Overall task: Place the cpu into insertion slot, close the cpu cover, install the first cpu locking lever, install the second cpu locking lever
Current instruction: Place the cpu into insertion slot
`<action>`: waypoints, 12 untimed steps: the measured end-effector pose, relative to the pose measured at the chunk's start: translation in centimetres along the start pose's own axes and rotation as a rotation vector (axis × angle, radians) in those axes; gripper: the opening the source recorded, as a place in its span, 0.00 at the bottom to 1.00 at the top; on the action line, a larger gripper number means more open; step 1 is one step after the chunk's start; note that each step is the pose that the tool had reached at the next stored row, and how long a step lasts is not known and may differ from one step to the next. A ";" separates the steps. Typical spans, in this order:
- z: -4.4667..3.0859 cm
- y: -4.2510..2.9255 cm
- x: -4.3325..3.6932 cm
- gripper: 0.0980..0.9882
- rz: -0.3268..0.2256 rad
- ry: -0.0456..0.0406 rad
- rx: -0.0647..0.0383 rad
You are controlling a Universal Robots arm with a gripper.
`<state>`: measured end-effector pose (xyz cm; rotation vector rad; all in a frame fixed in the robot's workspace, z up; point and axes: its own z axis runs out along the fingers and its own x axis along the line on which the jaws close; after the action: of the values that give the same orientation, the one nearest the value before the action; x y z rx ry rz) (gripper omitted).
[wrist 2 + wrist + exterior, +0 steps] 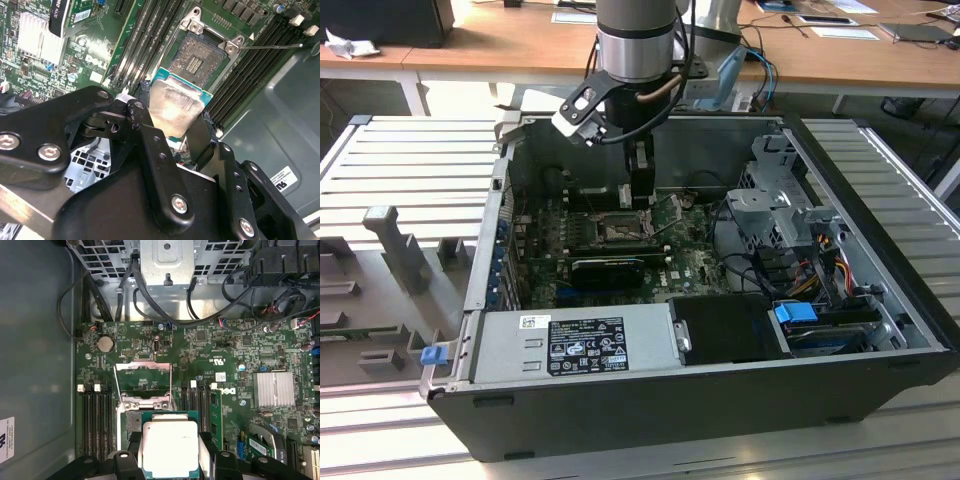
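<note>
The cpu (170, 447) was held flat, clamped on two opposite edges by the gripper (170, 460), above the green board (225, 340) inside the open computer case (620, 420). The insertion slot (197, 60) was seen bare, lying just beyond the chip's far edge, away from the cpu cover (143, 362), which was stood open. The chip was judged not yet seated.
</note>
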<state>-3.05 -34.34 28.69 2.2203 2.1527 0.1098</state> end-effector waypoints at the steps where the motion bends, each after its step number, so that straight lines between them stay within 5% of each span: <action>1: 0.04 -0.02 0.00 0.49 0.000 0.0000 0.000; 12: 0.36 -0.21 -0.01 0.49 0.000 0.0003 0.000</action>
<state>-3.24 -34.34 28.31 2.2206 2.1525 0.1103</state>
